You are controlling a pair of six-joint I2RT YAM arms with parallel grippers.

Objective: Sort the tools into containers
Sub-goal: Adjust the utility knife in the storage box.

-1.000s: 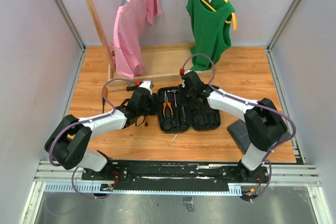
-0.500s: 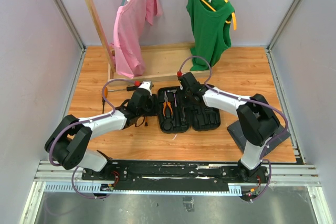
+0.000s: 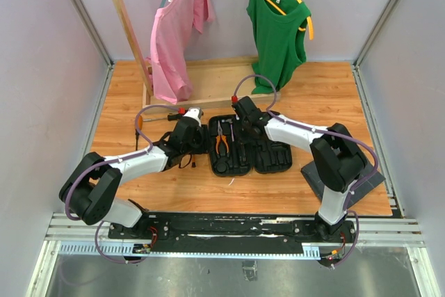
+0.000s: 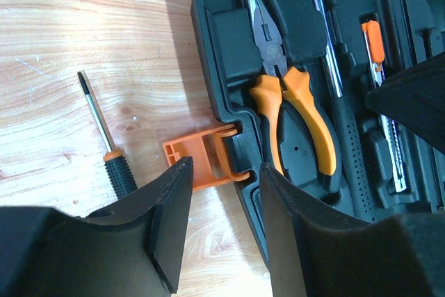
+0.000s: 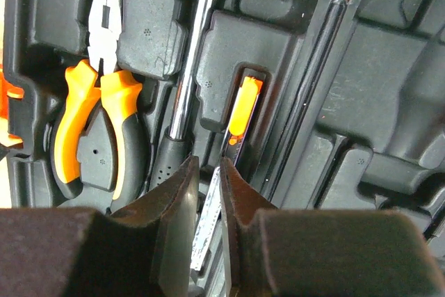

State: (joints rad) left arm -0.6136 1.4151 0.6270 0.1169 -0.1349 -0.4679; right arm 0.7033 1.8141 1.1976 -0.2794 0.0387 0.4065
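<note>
Pincer on left [image 4: 224, 172] gapes by orange latch [image 4: 198, 158]; right pincer [image 5: 208, 172] is slightly open over slim orange-tipped tool [image 5: 243, 106].

The black tool case [image 3: 274, 159] lies opened flat on the wood, its orange latch [image 4: 198, 161] swung outward at the left edge. Its left half holds orange-handled pliers [image 4: 292, 102], a black-handled hammer [image 5: 193, 67] alongside them, and a slim orange-and-silver tool [image 5: 242, 106]. A black-and-orange screwdriver [image 4: 117, 168] lies outside, left of the case.
</note>
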